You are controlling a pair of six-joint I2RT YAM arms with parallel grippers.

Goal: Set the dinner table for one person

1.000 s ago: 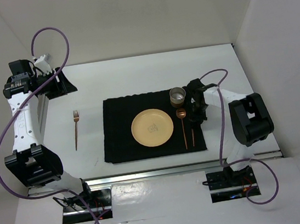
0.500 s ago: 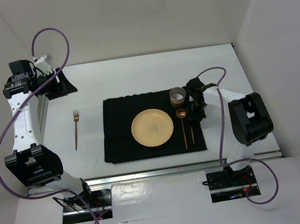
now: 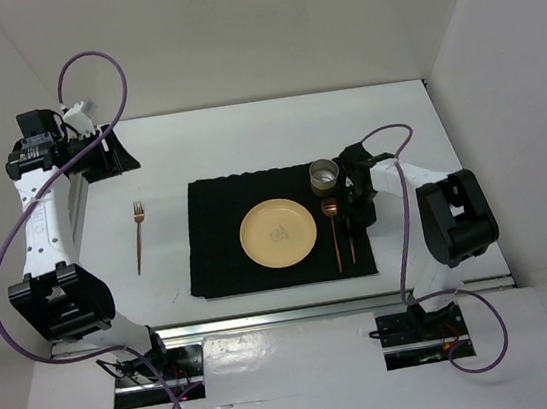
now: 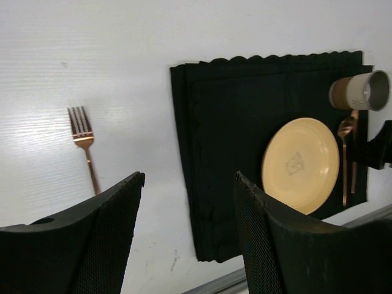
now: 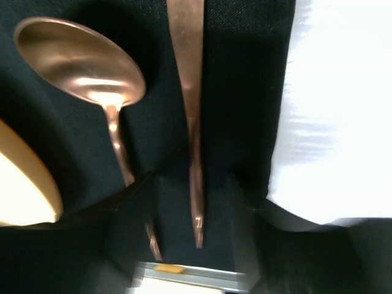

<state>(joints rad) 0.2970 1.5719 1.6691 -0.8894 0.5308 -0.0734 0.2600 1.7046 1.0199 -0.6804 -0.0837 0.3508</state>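
Lying free between the right gripper's [image 5: 193,177] parted jaws, the knife [image 5: 195,147] looked light, stiff, slippery, best pinched mid-handle; the left gripper's [image 4: 188,180] jaws gaped empty.

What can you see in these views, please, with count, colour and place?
dinner table: one, white, under everything
placemat: one, black, mid-table
plate: one, pale yellow, centred on the placemat
cup: one, beige, placemat's far right corner
spoon: one, copper, right of the plate
knife: one, copper, right of the spoon
fork: one, copper, bare table left of the placemat
left gripper: one, black, open, far left
right gripper: one, black, open, astride the knife
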